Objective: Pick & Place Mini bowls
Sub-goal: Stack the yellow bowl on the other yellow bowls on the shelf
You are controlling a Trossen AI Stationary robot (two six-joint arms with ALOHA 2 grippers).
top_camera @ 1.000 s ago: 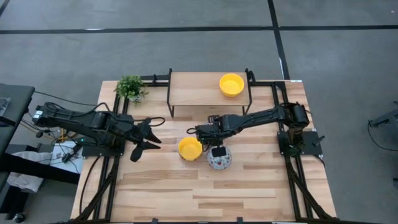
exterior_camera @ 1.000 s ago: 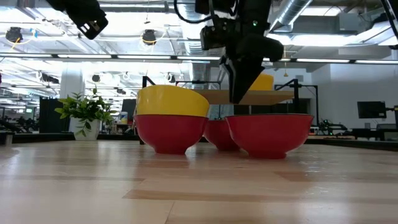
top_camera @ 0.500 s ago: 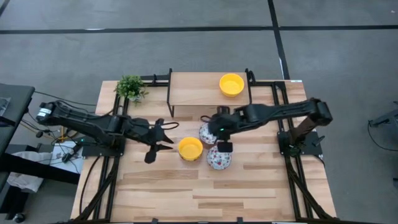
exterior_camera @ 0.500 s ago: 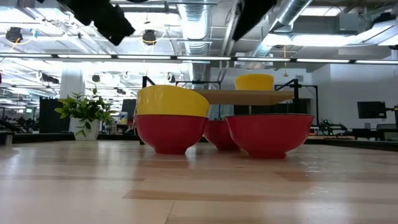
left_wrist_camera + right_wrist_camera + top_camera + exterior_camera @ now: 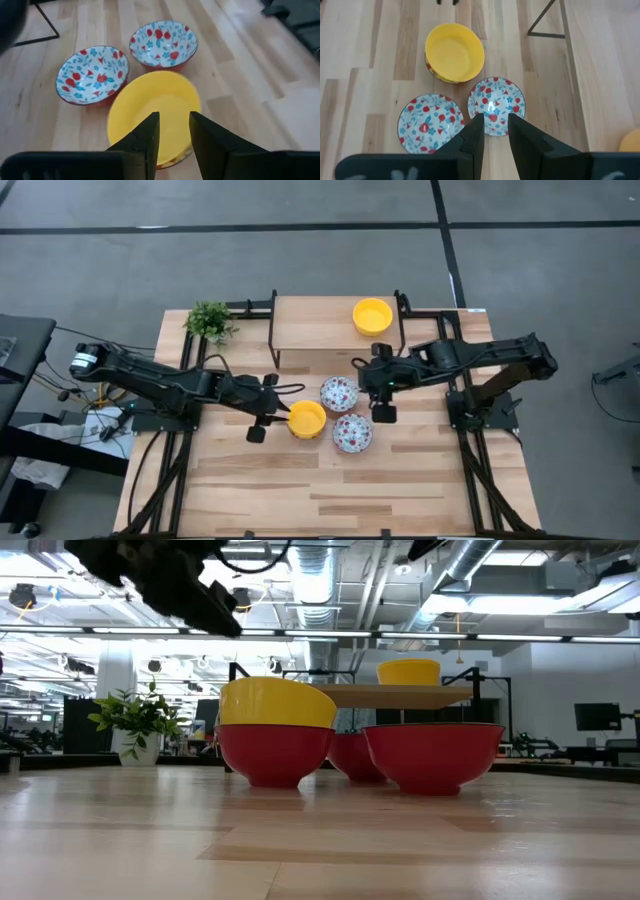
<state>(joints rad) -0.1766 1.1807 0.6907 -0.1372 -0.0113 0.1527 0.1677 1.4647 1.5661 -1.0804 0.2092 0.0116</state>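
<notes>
Four mini bowls sit clustered mid-table, just in front of the raised wooden shelf (image 5: pixel 335 320). The yellow bowl (image 5: pixel 306 419) is stacked on a patterned one (low view shows yellow nested in a red-sided bowl, so it's a stack of two). Beside it to the right are two floral bowls: one nearer the shelf (image 5: pixel 339 393), one nearer the table's front edge (image 5: pixel 352 433). A fifth, yellow bowl (image 5: pixel 372 316) already sits on the shelf top, right end. A small green plant (image 5: pixel 210 321) stands at the back-left corner, not part of the job.

Left gripper (image 5: pixel 268 408) hovers just left of the yellow stack, above table level, fingers parted by a narrow gap and holding nothing. In its wrist view the fingers (image 5: pixel 145 137) frame the near rim of the yellow bowl, so the bowl lies straight ahead and slightly below. Bowls are round, so no long axis matters; a rim pinch looks the likely grasp.

Right gripper (image 5: pixel 383 394) hangs just right of the shelf-side floral bowl, fingers likewise slightly apart and empty; its wrist view points down at that bowl.

Judgement: left arm is nearer the yellow stack, right arm nearer the two floral bowls. Next pick for the left probably needs a short move forward and down onto the yellow rim. Risk: lifting both stacked bowls at once.
</notes>
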